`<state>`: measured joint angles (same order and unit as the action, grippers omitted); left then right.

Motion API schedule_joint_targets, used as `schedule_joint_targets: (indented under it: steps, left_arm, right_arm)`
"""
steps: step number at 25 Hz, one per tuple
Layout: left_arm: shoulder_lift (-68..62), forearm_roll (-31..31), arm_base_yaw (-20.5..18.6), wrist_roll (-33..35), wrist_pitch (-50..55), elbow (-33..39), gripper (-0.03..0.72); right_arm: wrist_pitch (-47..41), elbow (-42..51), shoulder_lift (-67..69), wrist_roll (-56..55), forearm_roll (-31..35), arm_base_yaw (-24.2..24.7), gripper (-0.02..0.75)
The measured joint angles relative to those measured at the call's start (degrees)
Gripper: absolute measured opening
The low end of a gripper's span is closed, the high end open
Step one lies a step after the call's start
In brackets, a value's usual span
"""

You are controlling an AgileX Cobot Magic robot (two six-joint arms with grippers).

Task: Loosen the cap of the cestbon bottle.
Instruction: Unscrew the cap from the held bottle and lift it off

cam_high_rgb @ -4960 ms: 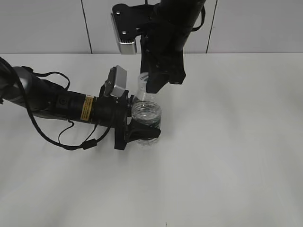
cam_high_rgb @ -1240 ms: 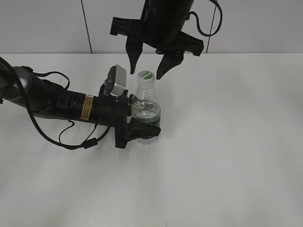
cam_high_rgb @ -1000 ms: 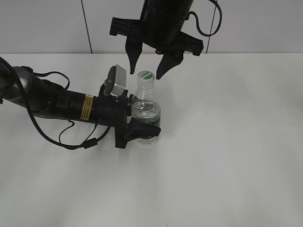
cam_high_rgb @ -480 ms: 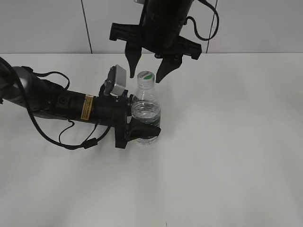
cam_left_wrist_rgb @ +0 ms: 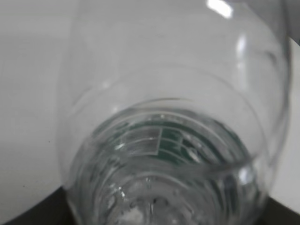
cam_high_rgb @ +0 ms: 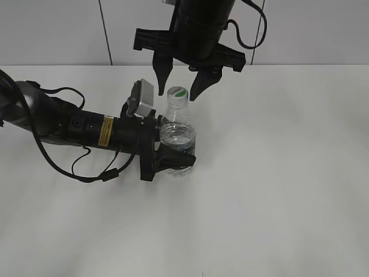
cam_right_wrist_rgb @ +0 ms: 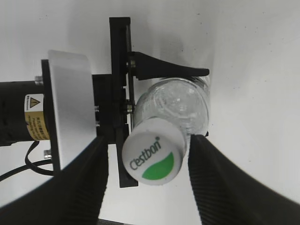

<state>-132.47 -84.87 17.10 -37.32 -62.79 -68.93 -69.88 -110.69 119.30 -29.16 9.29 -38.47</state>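
The clear cestbon bottle (cam_high_rgb: 176, 138) stands upright on the white table. My left gripper (cam_high_rgb: 173, 154) is shut on its lower body from the left. The bottle fills the left wrist view (cam_left_wrist_rgb: 168, 140), with its green label seen through the plastic. The white cap (cam_high_rgb: 178, 94) with the green mark sits on the neck; it shows clearly in the right wrist view (cam_right_wrist_rgb: 152, 157). My right gripper (cam_high_rgb: 180, 91) hangs from above, open, one finger on each side of the cap, not touching it. In the right wrist view the fingers (cam_right_wrist_rgb: 149, 183) flank the cap with gaps.
The white table (cam_high_rgb: 277, 173) stretches to the right and front. A grey panelled wall (cam_high_rgb: 57, 32) stands behind. The left arm (cam_high_rgb: 69, 127) with its cables lies along the table's left side.
Five seconds ago my right gripper was down around the cap. It has since lifted and opened, and in the last second has come down a little around the cap. The left gripper and bottle stay put.
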Motion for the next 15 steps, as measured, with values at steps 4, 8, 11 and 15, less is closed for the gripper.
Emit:
schedule_joint_targets:
  steps: [4,8,11,15]
  left_arm:
    - [0.0,0.0,0.0,0.0,0.0,0.0,0.412]
    - [0.0,0.0,0.0,0.0,0.0,0.0,0.412]
    - [0.0,0.0,0.0,0.0,0.0,0.0,0.412]
    - [0.0,0.0,0.0,0.0,0.0,0.0,0.412]
  right_arm:
    - [0.0,0.0,0.0,0.47,0.0,0.0,0.419]
    - [0.0,0.0,0.0,0.98,0.0,0.0,0.419]
    - [0.0,0.0,0.0,1.09,0.0,0.0,0.419]
    - [0.0,0.0,0.0,1.27,-0.16,0.0,0.419]
